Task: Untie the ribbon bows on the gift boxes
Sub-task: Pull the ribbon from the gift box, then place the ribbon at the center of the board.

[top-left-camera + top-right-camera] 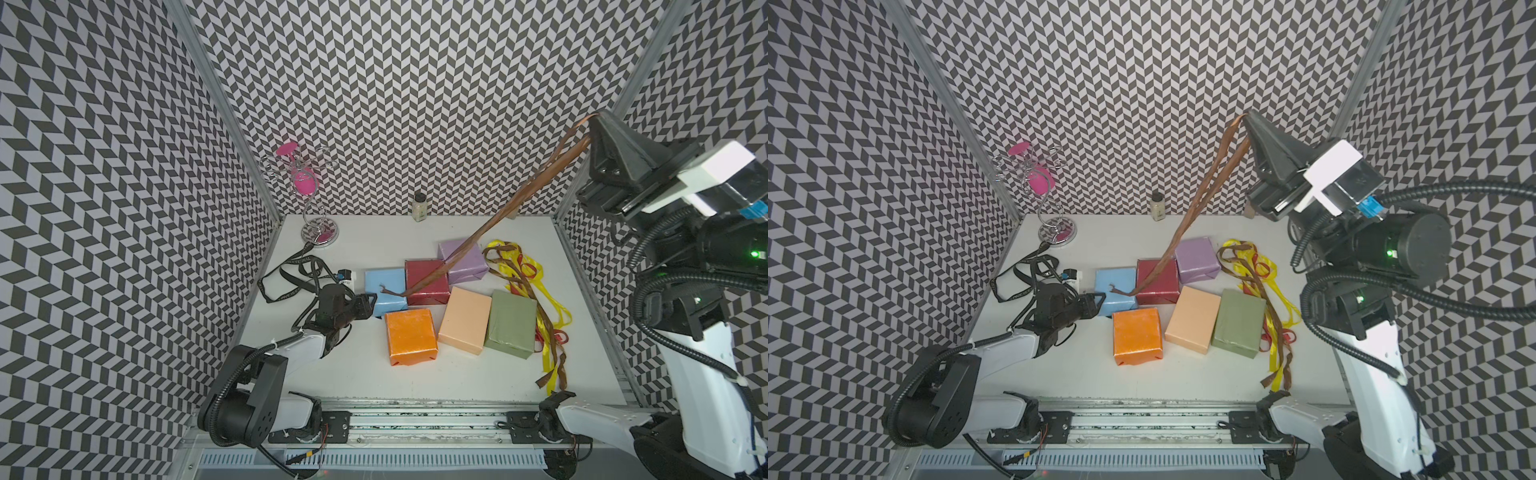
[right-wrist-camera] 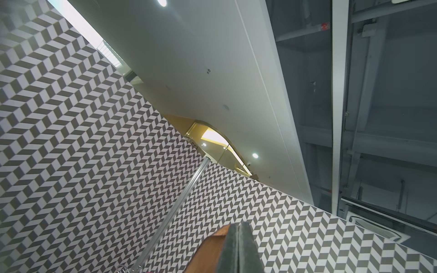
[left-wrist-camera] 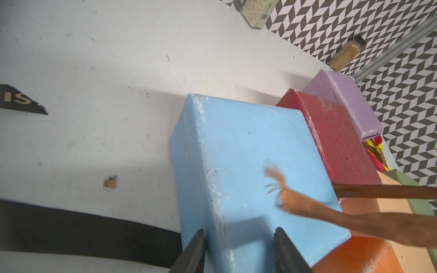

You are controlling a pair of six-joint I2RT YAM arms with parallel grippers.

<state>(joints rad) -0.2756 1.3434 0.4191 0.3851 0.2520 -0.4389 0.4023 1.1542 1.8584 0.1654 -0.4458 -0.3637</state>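
Nearly done, I judge: no bow shows on any box. At 9 o'clock of the box cluster the black ribbon [image 1: 282, 297] lies loose on the table [image 1: 357, 374], off every box. Just right of it the left gripper [image 1: 371, 305] sits low at the 8 o'clock corner of the blue box [image 1: 390, 306]. Its jaws are about half apart over that box's near end and clamp nothing. Whether they touch the box top I can't tell. The frayed tail of the brown ribbon [image 1: 505, 216] lies on the blue box, at 1 o'clock of the left gripper, near it but outside the jaws. The orange box [image 1: 411, 336], peach box [image 1: 463, 320], lilac box [image 1: 471, 262] and olive box [image 1: 509, 324] are bare of ties. The brown ribbon crosses the top of the red box [image 1: 434, 293]. In the left wrist view one strand comes out at that box's edge, so it may be trapped underneath; can't tell. A loose pile [image 1: 519, 286] of yellow, red and brown ribbon lies at 3 o'clock of the cluster. The right gripper [image 1: 599, 117] is raised high at 1 o'clock, jaws pressed tight on the brown ribbon. Two strands slant down from it toward 7 o'clock to the red box. What's left, I judge, is getting this last ribbon clear of the red box.
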